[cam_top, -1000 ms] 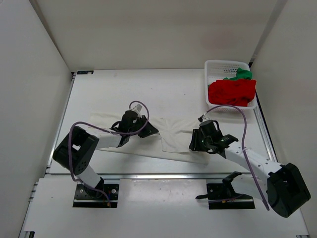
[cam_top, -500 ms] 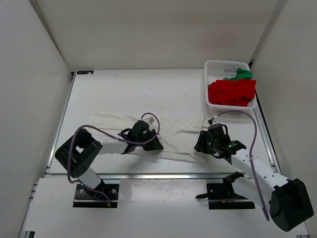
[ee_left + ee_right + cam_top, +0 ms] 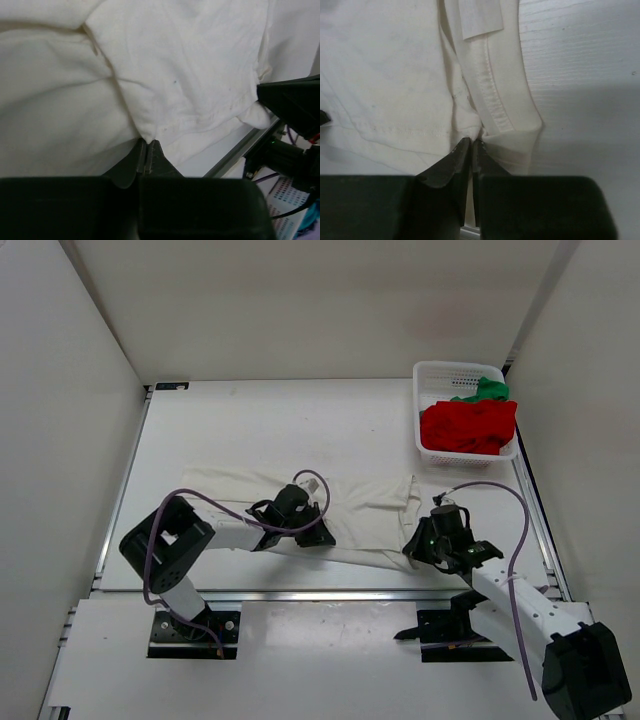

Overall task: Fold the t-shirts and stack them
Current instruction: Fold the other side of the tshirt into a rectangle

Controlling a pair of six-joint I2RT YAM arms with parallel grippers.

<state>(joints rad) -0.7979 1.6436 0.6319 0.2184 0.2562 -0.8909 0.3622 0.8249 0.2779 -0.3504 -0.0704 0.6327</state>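
Note:
The cream-white t-shirt (image 3: 365, 512) lies spread across the near half of the table, partly folded over itself. My left gripper (image 3: 321, 538) is shut on a corner of its near fold (image 3: 148, 131), the cloth tip pinched between the closed jaws. At the shirt's right end my right gripper (image 3: 414, 543) is shut on a bunched hem (image 3: 481, 131). The red t-shirt (image 3: 468, 427) and the green t-shirt (image 3: 487, 390) lie heaped in the basket at the back right.
The white mesh basket (image 3: 420, 412) stands at the table's far right corner. A metal rail (image 3: 320, 592) runs along the near table edge just below both grippers. White walls enclose the table on three sides.
Both grippers have moved toward the near edge and closed on the cream-white shirt. The left one also shifted right along the cloth.

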